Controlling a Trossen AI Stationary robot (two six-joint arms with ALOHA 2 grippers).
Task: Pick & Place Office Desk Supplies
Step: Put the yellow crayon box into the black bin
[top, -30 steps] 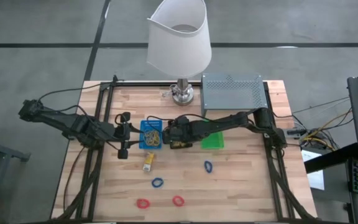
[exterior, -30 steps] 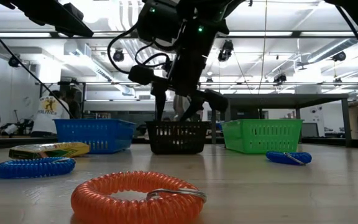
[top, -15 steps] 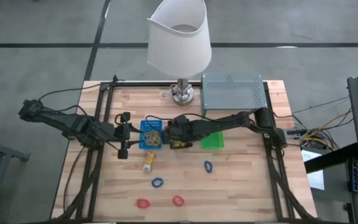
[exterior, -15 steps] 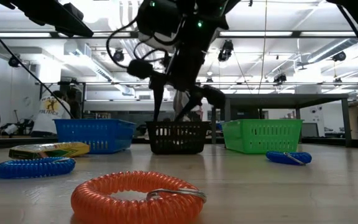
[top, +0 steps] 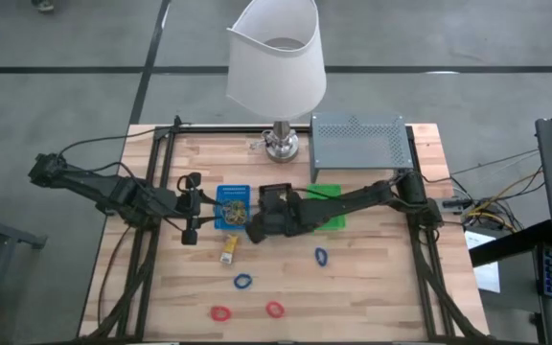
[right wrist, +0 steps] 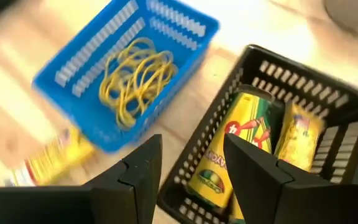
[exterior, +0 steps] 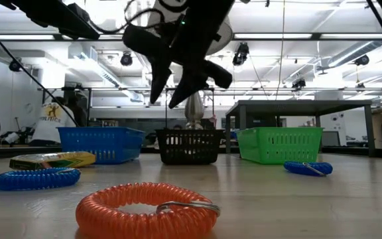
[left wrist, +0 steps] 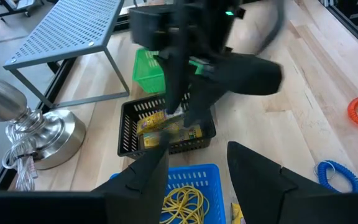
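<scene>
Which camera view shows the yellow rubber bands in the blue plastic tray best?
The right wrist view: the yellow rubber bands lie in plain sight inside the blue plastic tray. The left wrist view cuts them off at the picture's edge, the high view shows a tiny tangle, and the low view shows only the tray's wall.

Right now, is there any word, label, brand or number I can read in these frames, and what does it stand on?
Little text reads clearly.
Yellow packets in the black tray: red and green printed label, part of the word 'CRAYON' readable on one.
Loose yellow packet on the table: print too small.
Person's shirt in the low view: lettering too small to read.
</scene>
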